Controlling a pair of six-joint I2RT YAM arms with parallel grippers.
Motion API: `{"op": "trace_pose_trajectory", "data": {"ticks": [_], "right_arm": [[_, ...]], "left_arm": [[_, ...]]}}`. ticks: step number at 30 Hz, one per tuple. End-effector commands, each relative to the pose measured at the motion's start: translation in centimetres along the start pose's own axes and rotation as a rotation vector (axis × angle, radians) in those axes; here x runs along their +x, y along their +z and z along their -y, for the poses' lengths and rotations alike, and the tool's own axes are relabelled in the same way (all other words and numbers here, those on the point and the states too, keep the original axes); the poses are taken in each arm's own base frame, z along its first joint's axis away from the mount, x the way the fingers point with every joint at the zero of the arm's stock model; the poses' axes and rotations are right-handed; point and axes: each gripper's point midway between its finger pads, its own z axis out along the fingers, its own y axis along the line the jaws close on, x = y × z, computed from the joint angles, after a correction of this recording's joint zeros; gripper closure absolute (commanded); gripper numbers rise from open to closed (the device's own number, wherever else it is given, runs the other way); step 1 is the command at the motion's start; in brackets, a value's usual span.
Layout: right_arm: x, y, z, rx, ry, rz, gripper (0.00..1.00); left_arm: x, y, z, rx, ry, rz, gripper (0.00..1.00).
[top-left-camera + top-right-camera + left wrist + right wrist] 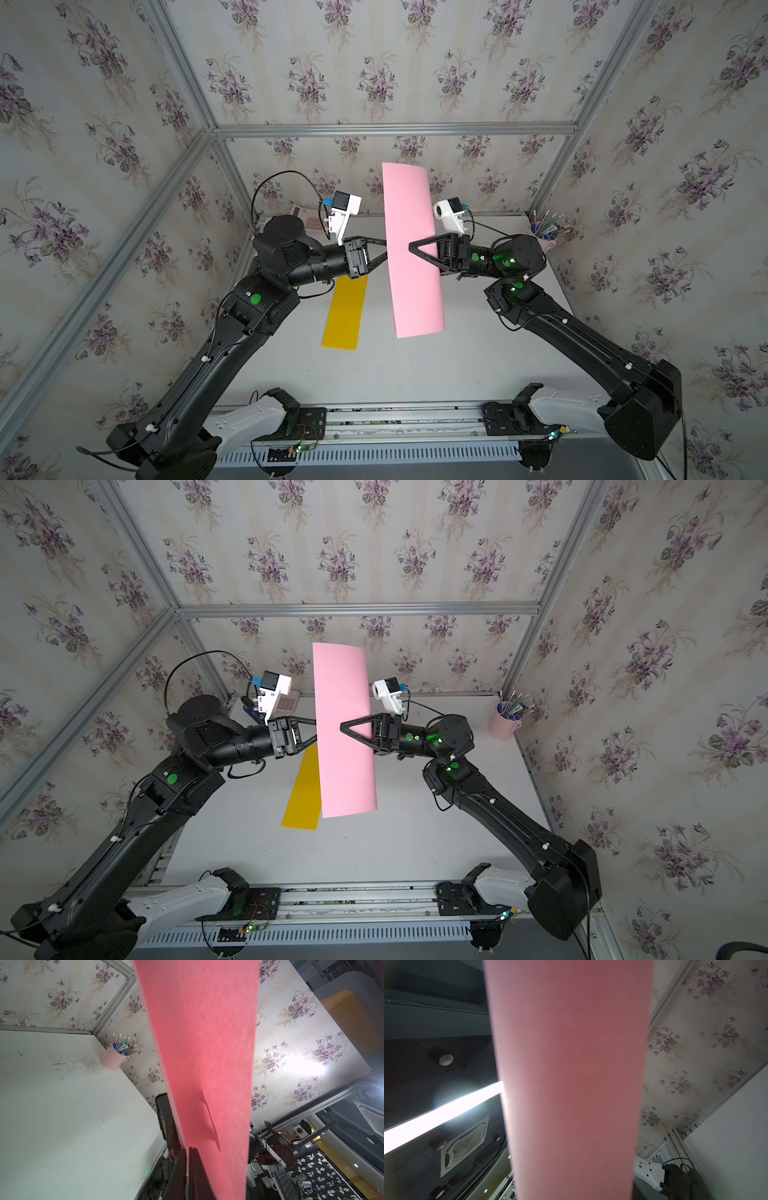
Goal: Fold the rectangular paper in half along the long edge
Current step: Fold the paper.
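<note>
From 7 o'clock the left arm [216,349] reaches in, from 5 the right arm [582,332]. The left gripper [383,254] points to 3 o'clock, fingers [195,1167] pinched on the pink paper [415,299]; the right gripper [412,248] points to 9, grip unclear.

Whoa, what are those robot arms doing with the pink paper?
A long pink paper is up in the air above the table. The left hand is pinched shut on one long edge. The right hand reaches over the opposite edge, but I can't tell if it grips. A yellow sheet lies flat on the table, untouched.
</note>
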Motion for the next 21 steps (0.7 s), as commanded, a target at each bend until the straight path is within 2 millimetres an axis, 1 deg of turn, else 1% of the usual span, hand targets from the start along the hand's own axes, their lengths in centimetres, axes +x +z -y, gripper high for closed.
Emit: {"op": "trace_pose_trajectory", "data": {"ticks": [1,9,16,21], "right_arm": [[-0.17,0.05,-0.86,-0.028,-0.050,0.008,0.56],[-0.09,-0.13,-0.94,-0.015,-0.056,0.010,0.51],[-0.51,-0.47,-1.00,0.004,-0.065,0.029,0.51],[-0.44,-0.49,-0.81,0.010,-0.062,0.027,0.51]], "left_arm": [[-0.41,-0.24,0.84,0.024,0.042,0.017,1.00],[-0.55,-0.68,1.10,0.009,0.063,0.025,1.00],[-0.50,-0.86,1.25,0.009,0.068,0.027,1.00],[-0.53,-1.04,1.36,0.005,0.073,0.030,1.00]]}}
